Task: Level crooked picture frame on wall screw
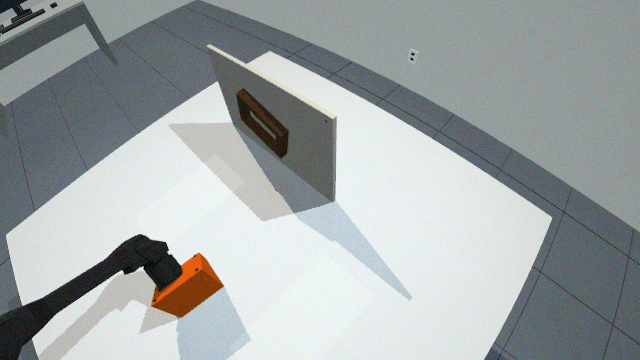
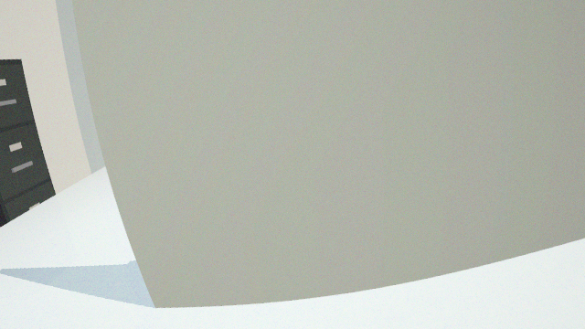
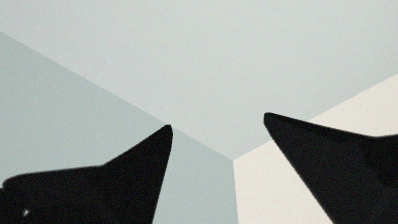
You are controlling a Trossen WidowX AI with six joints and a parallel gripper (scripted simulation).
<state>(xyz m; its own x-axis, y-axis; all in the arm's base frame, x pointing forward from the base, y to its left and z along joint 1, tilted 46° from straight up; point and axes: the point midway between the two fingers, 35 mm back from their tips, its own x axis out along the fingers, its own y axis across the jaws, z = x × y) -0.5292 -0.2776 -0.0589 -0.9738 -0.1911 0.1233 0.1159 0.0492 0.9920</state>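
Note:
A dark brown picture frame (image 1: 282, 144) hangs on the front of an upright grey board (image 1: 311, 145) in the top view. Its edges slope down to the right more steeply than the board's edges, so its left end looks too high. The screw and the notched strip are hidden. The exterior view shows only the board's plain back (image 2: 320, 151). My gripper (image 3: 216, 123) is open and empty in the wrist view, with only room walls and ceiling beyond the fingertips. In the top view the arm's orange base is well away from the frame.
The board stands on a white table (image 1: 425, 200). My black arm (image 1: 75, 287) reaches out toward the lower left. A desk (image 1: 60, 27) stands at the upper left, and a dark drawer cabinet (image 2: 20, 132) is at the left of the exterior view.

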